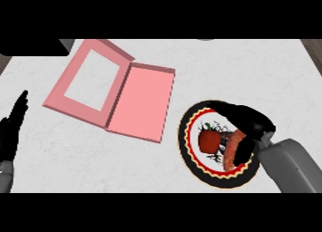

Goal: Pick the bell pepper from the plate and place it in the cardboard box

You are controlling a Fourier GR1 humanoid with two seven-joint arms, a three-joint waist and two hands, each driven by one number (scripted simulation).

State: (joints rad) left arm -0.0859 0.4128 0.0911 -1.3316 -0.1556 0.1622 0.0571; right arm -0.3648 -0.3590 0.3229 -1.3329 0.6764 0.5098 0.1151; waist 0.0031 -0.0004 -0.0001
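Note:
A red bell pepper [209, 141] lies in the middle of a round plate [192, 159] with a black, red and yellow rim, at the right of the counter. My right hand [249, 121] arches over the plate from the right, fingers and thumb curled around the pepper without clearly closing on it. The pink cardboard box [90, 81] lies open at the upper left, its lid [143, 103] folded flat away from the plate. My left hand [9, 131] rests at the left edge, fingers straight and pointing up.
A dark object [29, 46] sits at the counter's top left corner. Wooden floor shows past the counter's right edge [320, 52]. White marble counter lies between the box and the plate.

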